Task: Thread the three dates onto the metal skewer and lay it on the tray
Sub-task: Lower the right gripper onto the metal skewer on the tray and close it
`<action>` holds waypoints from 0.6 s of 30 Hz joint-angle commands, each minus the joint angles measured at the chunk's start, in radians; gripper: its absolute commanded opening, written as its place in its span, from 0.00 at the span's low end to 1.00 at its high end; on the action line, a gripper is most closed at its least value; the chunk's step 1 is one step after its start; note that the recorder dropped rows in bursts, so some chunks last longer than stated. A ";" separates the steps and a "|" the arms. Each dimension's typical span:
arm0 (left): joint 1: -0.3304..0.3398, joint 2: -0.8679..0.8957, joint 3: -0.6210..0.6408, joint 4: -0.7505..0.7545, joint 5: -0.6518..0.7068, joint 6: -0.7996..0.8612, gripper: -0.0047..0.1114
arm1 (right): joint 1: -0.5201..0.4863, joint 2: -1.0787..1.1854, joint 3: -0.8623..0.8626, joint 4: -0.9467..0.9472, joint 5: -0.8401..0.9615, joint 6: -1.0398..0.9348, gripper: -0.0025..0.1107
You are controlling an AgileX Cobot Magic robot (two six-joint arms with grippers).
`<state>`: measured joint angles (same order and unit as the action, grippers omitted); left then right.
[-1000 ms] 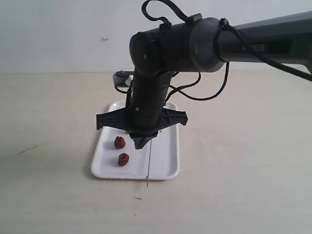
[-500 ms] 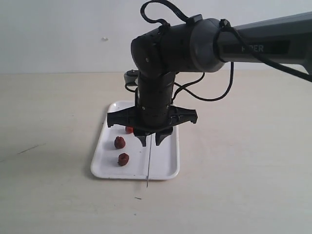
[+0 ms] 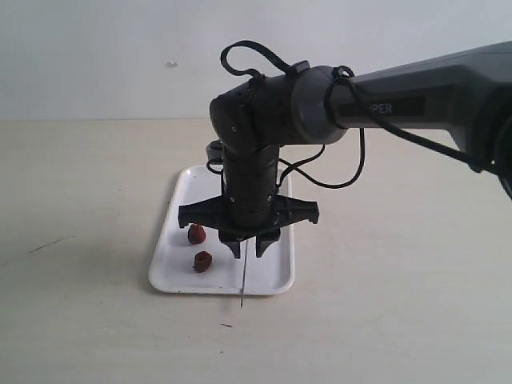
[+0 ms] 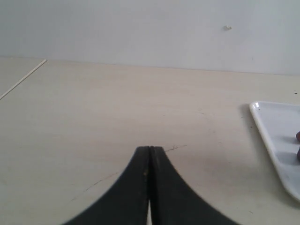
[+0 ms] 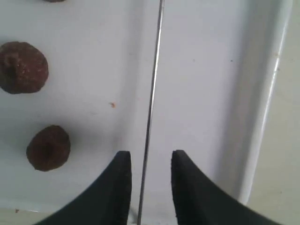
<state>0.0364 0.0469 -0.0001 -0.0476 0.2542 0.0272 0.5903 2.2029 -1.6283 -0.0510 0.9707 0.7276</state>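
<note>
The white tray (image 3: 174, 268) lies mid-table. On it the thin metal skewer (image 3: 243, 280) lies lengthwise, its tip past the front rim. My right gripper (image 3: 249, 249) points straight down over it, open, one finger on each side of the skewer (image 5: 152, 93) and not gripping it. Two dates (image 3: 196, 234) (image 3: 202, 261) sit left of the skewer; the right wrist view shows them (image 5: 22, 67) (image 5: 48, 147) plus a sliver of the third (image 5: 54, 1). My left gripper (image 4: 150, 149) is shut and empty above bare table, well away from the tray (image 4: 276, 126).
A tiny red crumb (image 5: 112, 105) lies on the tray between the dates and the skewer. The tray's raised rim (image 5: 269, 103) runs close beside the right gripper. A thin dark scratch (image 3: 50, 243) marks the table at left.
The right gripper went from shut to open and came down lower, now straddling the skewer. Skewer and visible dates have not moved.
</note>
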 commanded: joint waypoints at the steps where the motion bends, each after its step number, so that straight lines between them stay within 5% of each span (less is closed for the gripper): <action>1: 0.002 -0.006 0.000 0.001 0.001 -0.005 0.04 | -0.008 0.012 -0.005 -0.009 -0.018 0.006 0.30; 18: 0.002 -0.006 0.000 0.001 0.001 -0.005 0.04 | -0.008 0.062 -0.005 -0.007 -0.017 0.006 0.22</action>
<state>0.0364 0.0469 -0.0001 -0.0476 0.2582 0.0272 0.5903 2.2611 -1.6300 -0.0510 0.9519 0.7346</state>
